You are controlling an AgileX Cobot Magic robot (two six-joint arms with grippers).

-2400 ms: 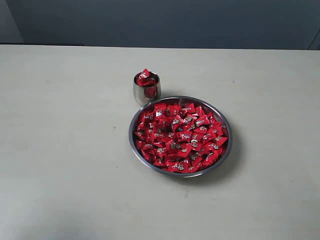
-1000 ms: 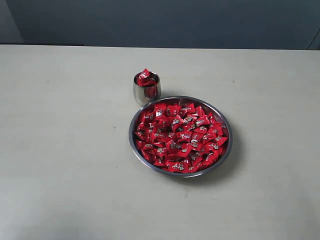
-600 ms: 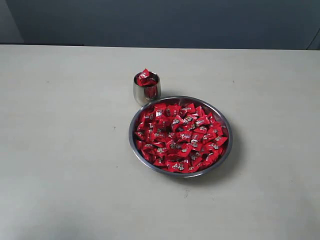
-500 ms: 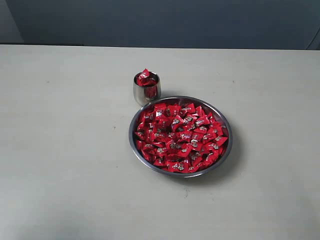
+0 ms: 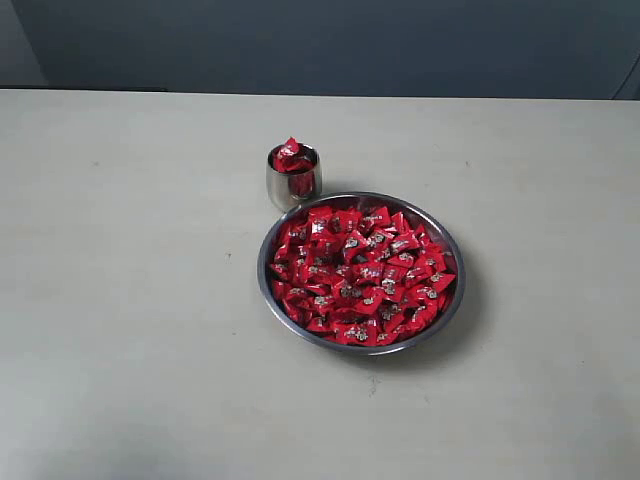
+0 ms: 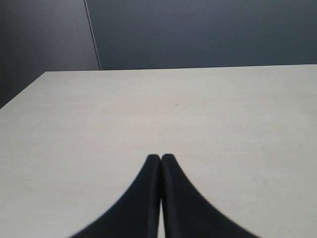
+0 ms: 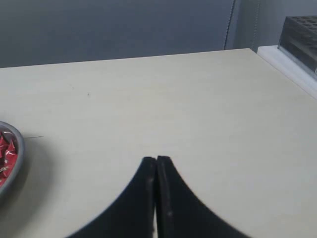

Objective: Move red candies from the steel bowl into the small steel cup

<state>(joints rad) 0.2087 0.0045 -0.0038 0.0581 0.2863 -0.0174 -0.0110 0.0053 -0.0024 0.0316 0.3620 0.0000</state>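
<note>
- The wide, shallow round steel bowl (image 5: 365, 351) is seen near the middle of the pale, matte table (image 5: 120, 300). It is covered edge to edge with small red candies (image 5: 360, 275) in shiny wrappers.
- The small steel cup (image 5: 290, 188), rounded and mirror-bright, is set upright just beside the bowl's far left rim. Whether the two touch cannot be told.
- A few of the candies are seen inside the cup, and one is raised above its rim, so the cup is judged to be full or nearly so.
- The filling of the cup is therefore judged to be largely done, with little room left for more. By far the greater share of the candies lies in the bowl.
- The left gripper (image 6: 161, 157) is shown with its black jaws pressed together and nothing between them. It is over bare table, and neither bowl nor cup is caught in its wrist view.
- The right gripper (image 7: 156, 159) is likewise closed and empty. It is held off to one side of the bowl, whose rim (image 7: 17, 148) is just caught at the edge of its wrist view.
- Neither arm is seen in the exterior view, and no candy is being carried.
- Any further transfer is judged to need a gripper opened and brought over the bowl first.
</note>
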